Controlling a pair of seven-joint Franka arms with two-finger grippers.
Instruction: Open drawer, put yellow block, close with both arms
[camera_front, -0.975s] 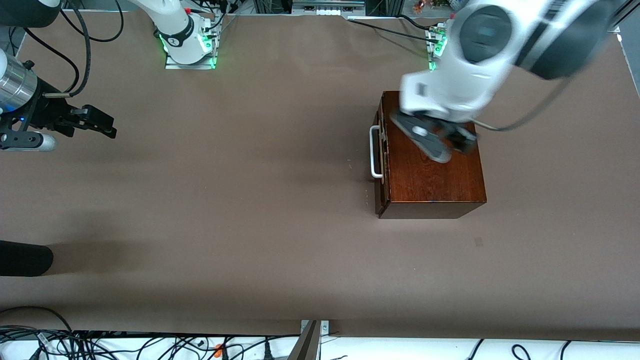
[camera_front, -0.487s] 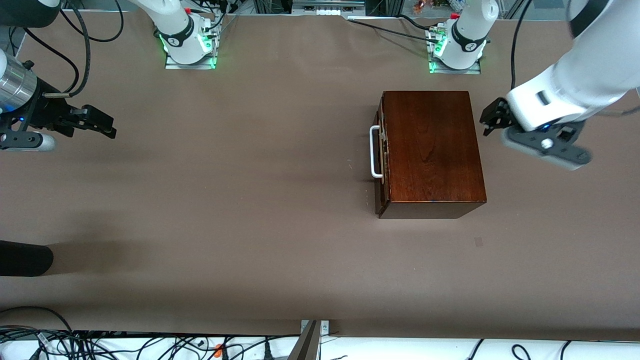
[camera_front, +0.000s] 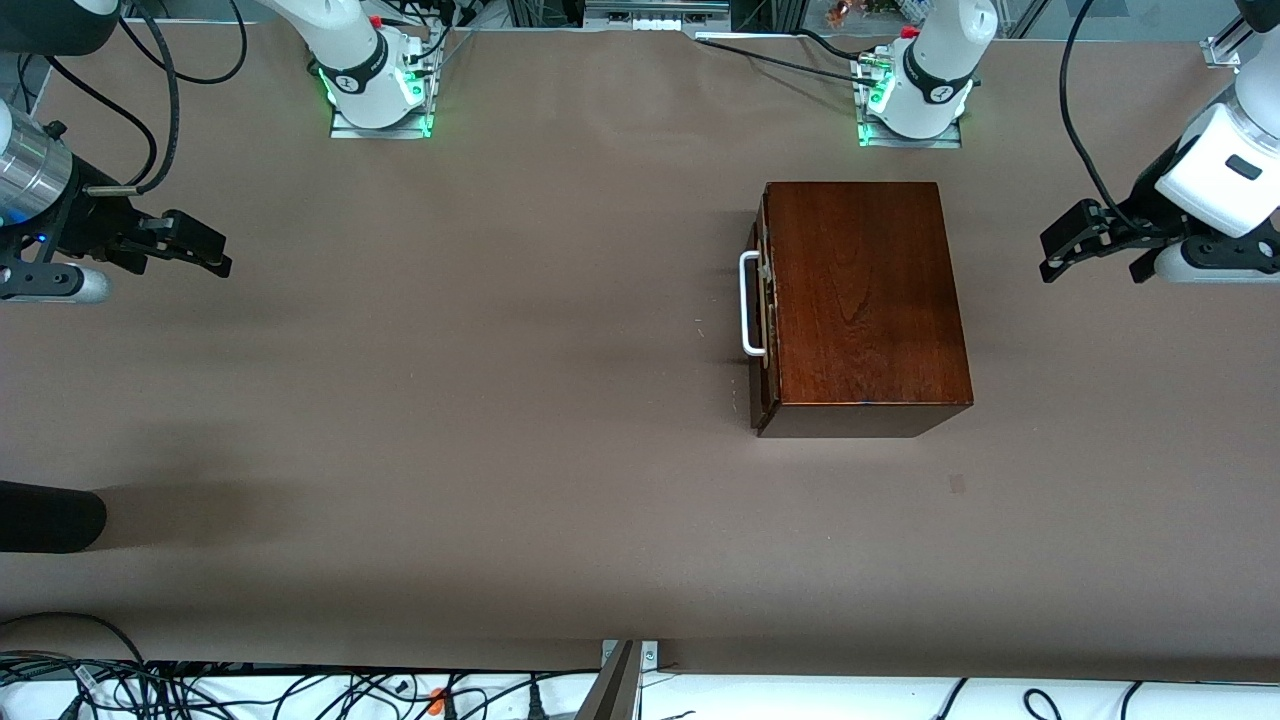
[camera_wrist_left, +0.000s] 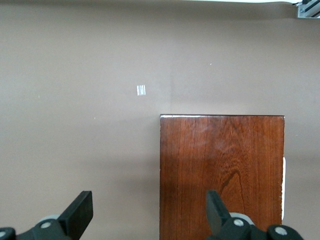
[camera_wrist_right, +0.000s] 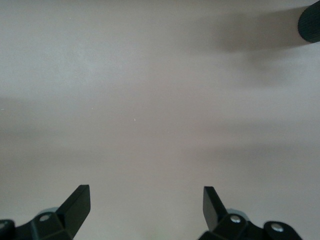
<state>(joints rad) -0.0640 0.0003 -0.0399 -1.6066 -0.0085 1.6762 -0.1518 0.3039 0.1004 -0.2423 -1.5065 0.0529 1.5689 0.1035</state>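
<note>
The dark glossy wooden box (camera_front: 860, 305) sits on the brown table (camera_front: 480, 400) toward the left arm's end, its drawer (camera_front: 762, 310) pushed in flush, the white U-shaped handle (camera_front: 748, 303) facing the right arm's end. The left arm's black two-finger gripper (camera_front: 1058, 250) hangs over bare table beside the box's closed end, well apart from it, fingers (camera_wrist_left: 80, 212) spread wide. The right arm's black gripper (camera_front: 205, 250) waits over the table's other end, far from the box, fingers (camera_wrist_right: 75, 202) also spread.

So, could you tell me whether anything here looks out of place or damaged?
Nothing stands out. The wooden box sits upright with its drawer shut. The left end effector and right end effector hang open over bare table. No yellow block shows.
</note>
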